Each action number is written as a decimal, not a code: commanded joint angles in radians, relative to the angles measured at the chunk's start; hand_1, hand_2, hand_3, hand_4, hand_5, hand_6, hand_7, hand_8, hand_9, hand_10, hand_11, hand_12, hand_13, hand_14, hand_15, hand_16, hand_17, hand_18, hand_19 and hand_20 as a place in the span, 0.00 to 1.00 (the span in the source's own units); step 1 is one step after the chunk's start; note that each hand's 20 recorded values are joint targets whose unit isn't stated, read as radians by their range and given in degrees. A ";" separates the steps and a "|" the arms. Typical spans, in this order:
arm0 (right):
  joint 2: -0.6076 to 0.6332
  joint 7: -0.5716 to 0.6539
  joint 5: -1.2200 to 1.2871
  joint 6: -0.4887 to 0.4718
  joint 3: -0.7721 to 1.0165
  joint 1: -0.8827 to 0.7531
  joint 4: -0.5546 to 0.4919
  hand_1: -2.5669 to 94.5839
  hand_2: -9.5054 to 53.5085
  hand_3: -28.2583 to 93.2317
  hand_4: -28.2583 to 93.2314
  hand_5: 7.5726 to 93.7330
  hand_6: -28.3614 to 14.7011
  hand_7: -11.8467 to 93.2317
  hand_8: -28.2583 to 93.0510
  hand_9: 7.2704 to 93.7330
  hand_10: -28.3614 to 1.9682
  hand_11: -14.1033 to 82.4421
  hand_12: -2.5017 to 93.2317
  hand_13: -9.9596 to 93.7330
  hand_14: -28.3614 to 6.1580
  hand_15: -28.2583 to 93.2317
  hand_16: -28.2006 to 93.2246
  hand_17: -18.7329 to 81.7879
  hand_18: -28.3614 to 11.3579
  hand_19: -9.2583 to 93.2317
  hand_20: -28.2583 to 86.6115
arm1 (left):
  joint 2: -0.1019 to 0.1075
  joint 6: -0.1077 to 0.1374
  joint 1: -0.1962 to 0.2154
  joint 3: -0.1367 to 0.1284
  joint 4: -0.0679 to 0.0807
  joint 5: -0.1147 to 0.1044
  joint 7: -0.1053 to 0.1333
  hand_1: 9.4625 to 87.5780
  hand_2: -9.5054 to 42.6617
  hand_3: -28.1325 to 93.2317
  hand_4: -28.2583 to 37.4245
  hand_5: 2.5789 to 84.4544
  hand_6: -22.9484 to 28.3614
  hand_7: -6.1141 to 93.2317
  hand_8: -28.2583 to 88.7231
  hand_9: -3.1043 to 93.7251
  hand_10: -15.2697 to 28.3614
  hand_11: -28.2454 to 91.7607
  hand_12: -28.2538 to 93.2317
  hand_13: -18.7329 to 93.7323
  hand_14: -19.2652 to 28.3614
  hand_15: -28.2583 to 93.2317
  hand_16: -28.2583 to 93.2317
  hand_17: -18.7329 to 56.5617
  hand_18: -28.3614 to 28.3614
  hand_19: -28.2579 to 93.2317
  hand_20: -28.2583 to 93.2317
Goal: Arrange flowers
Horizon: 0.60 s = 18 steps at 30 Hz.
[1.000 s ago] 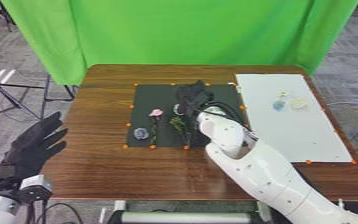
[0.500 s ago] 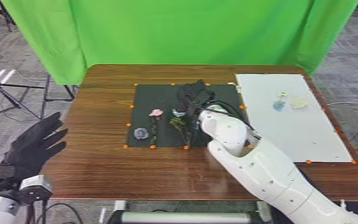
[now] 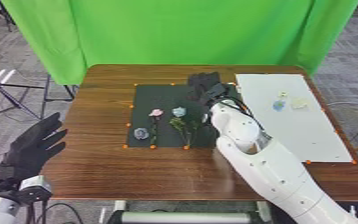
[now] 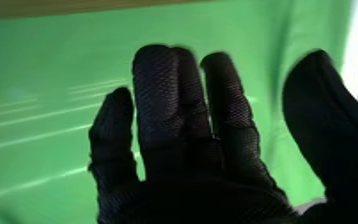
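Clock positions: head view, centre of the black rectangular mat point(image 3: 162, 92), twelve toward the green fabric curtain point(image 3: 202, 35). The pale-blue bloom with leafy green stem point(image 3: 179, 111) lies near the centre; the pink bloom with slender green stem point(image 3: 156, 113), at nine; the grey-blue rounded bloom point(image 3: 141, 133), at eight. Handling: expect low weight, soft petals, and flexible stems. Grasp mid-stem; avoid crushing the head. Count: three blooms visible on the mat; the white right arm point(image 3: 269, 175) may mask others. Right hand point(image 3: 207, 87), at one: released, fingers extended, thumb apart, holding nothing. White rectangular sheet point(image 3: 264, 135), at three: small pale items, not reliably countable. Left hand point(image 3: 24, 152), between eight and nine, beside the brown wooden counter point(image 3: 95, 172): released, empty.
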 commanded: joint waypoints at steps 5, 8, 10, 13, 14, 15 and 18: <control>0.239 0.271 0.004 -0.026 0.125 -0.024 0.042 0.27 0.11 0.97 0.05 0.31 0.53 0.42 0.11 0.33 0.41 0.46 0.31 0.45 0.48 0.74 0.39 0.30 0.20 0.78 0.71 | -0.022 0.011 0.032 -0.009 -0.013 0.000 0.012 0.18 0.15 0.81 0.00 0.27 0.48 0.25 0.16 0.23 0.56 0.35 0.38 0.29 0.66 0.40 0.28 0.09 0.82 0.52 0.31; 0.259 0.304 0.007 -0.038 0.177 -0.068 0.034 0.28 0.09 0.97 0.04 0.28 0.52 0.42 0.12 0.30 0.39 0.45 0.31 0.42 0.47 0.72 0.38 0.29 0.20 0.77 0.71 | -0.022 0.012 0.034 -0.009 -0.014 0.000 0.013 0.17 0.15 0.81 0.00 0.27 0.48 0.25 0.16 0.23 0.56 0.35 0.38 0.29 0.66 0.40 0.28 0.09 0.82 0.52 0.31; 0.267 0.318 0.007 -0.032 0.201 -0.093 0.030 0.29 0.07 0.97 0.04 0.28 0.52 0.41 0.12 0.30 0.39 0.44 0.31 0.41 0.46 0.71 0.37 0.28 0.20 0.77 0.70 | -0.027 0.012 0.037 -0.011 -0.016 0.000 0.011 0.17 0.15 0.81 0.00 0.27 0.48 0.25 0.16 0.23 0.56 0.35 0.38 0.29 0.66 0.40 0.28 0.09 0.82 0.52 0.31; 0.282 0.321 0.014 -0.038 0.235 -0.136 0.010 0.30 0.06 0.97 0.04 0.28 0.52 0.41 0.13 0.29 0.39 0.44 0.31 0.41 0.47 0.71 0.37 0.28 0.20 0.77 0.70 | -0.025 0.009 0.030 -0.010 -0.013 0.001 0.009 0.17 0.15 0.81 0.00 0.27 0.48 0.25 0.16 0.23 0.56 0.35 0.38 0.29 0.66 0.40 0.28 0.09 0.82 0.52 0.31; 0.287 0.312 0.015 -0.041 0.243 -0.148 0.005 0.30 0.06 0.97 0.04 0.28 0.52 0.41 0.13 0.29 0.39 0.44 0.31 0.41 0.47 0.71 0.37 0.28 0.20 0.77 0.69 | -0.023 0.011 0.033 -0.010 -0.013 -0.001 0.012 0.17 0.15 0.81 0.00 0.27 0.48 0.25 0.16 0.23 0.56 0.35 0.38 0.29 0.66 0.40 0.28 0.09 0.82 0.52 0.31; 0.292 0.309 0.012 -0.041 0.243 -0.155 0.003 0.30 0.05 0.97 0.03 0.28 0.52 0.41 0.13 0.30 0.40 0.44 0.31 0.41 0.47 0.70 0.37 0.28 0.20 0.77 0.69 | -0.023 0.014 0.033 -0.009 -0.014 -0.001 0.014 0.17 0.15 0.81 0.00 0.27 0.48 0.25 0.16 0.23 0.56 0.35 0.38 0.29 0.66 0.40 0.28 0.09 0.82 0.52 0.31; 0.301 0.286 0.006 -0.040 0.255 -0.180 -0.003 0.30 0.04 0.96 0.03 0.29 0.53 0.41 0.12 0.33 0.43 0.45 0.31 0.44 0.49 0.70 0.37 0.28 0.20 0.77 0.69 | -0.025 0.009 0.028 -0.010 -0.012 0.000 0.011 0.17 0.15 0.81 0.00 0.27 0.48 0.25 0.16 0.23 0.56 0.35 0.38 0.29 0.66 0.40 0.28 0.09 0.82 0.52 0.31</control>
